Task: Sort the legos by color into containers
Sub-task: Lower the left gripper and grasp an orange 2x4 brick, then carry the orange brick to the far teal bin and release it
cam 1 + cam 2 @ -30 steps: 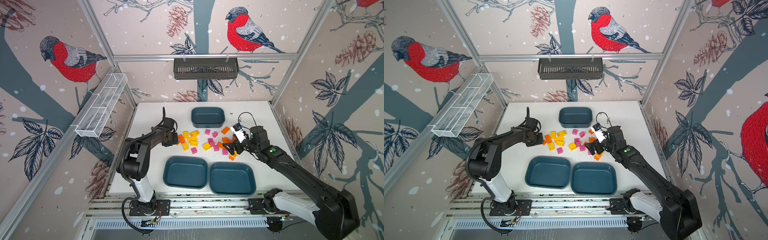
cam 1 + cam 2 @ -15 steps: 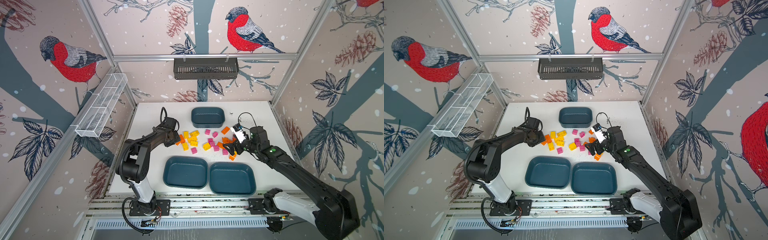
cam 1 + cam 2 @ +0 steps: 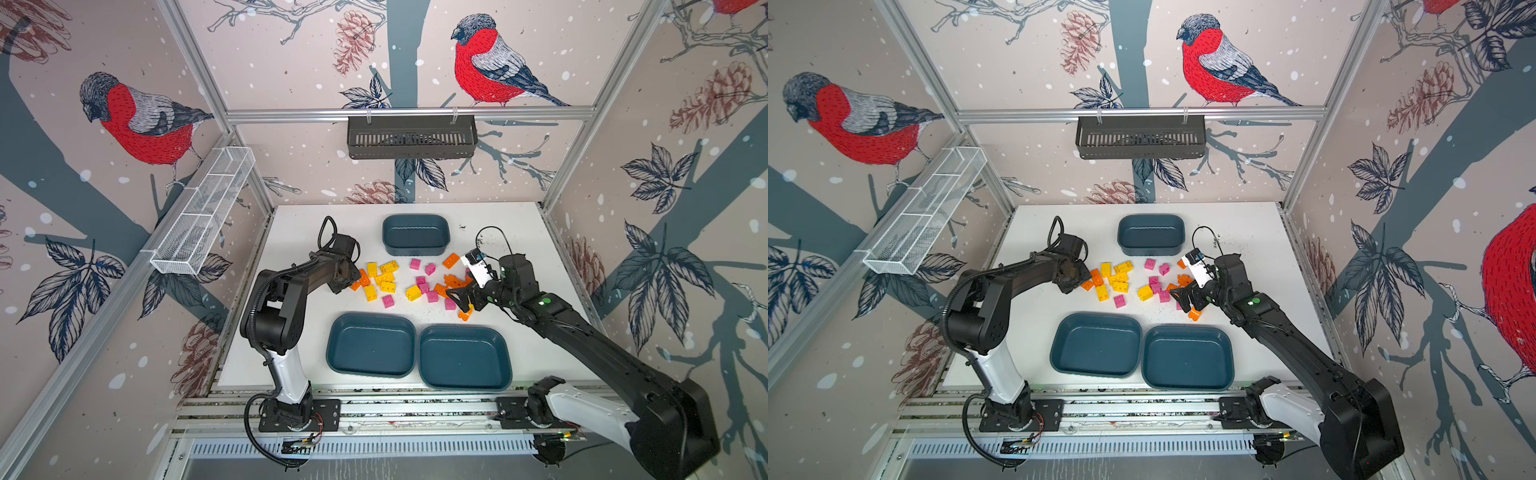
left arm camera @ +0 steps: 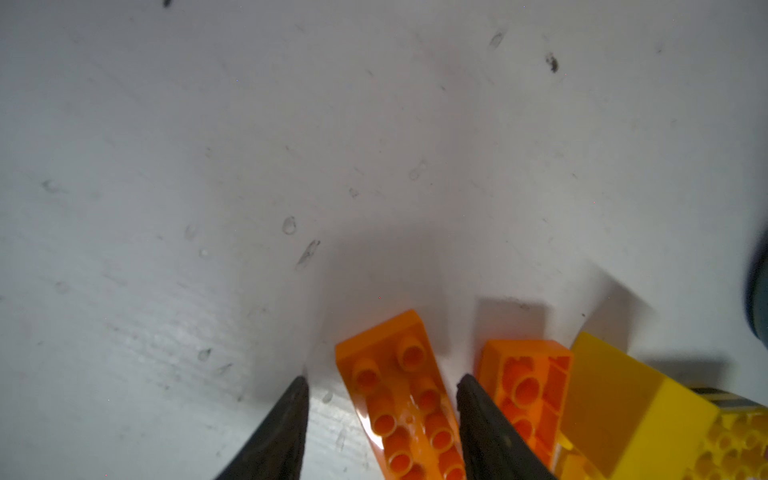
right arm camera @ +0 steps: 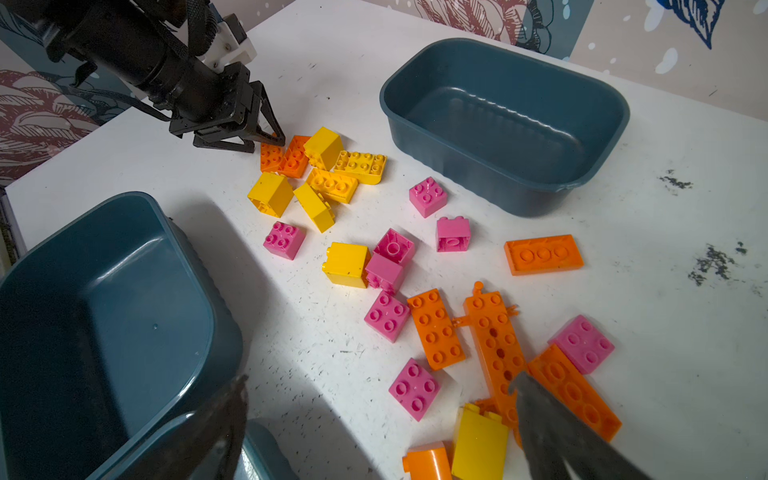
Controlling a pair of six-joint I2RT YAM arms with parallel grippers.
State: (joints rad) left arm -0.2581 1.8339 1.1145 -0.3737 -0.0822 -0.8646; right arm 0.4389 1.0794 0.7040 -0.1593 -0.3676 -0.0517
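Note:
The legos (image 3: pixel 399 282) lie scattered mid-table in orange, yellow and pink. My left gripper (image 3: pixel 350 286) is at the pile's left end, low on the table. Its jaws are open around an oblong orange brick (image 4: pixel 399 395), with a gap on one side and the other finger against the brick. A second orange brick (image 4: pixel 525 386) lies just outside that finger. My right gripper (image 5: pixel 379 380) hovers wide open over the pile's right end, above a pink brick (image 5: pixel 413 388) and holding nothing. The containers are a smaller deep tub (image 3: pixel 415 249) behind the pile and two shallow tubs (image 3: pixel 371 351) (image 3: pixel 464 357) in front.
A black slotted basket (image 3: pixel 411 137) hangs on the back wall. A white wire mesh basket (image 3: pixel 203 212) hangs on the left wall. Patterned walls and metal posts close the table in on three sides. The arms' base rail (image 3: pixel 415 409) runs along the front.
My left gripper's jaws have widened, and it has edged onto the orange bricks at the pile's left end. The right arm has not moved.

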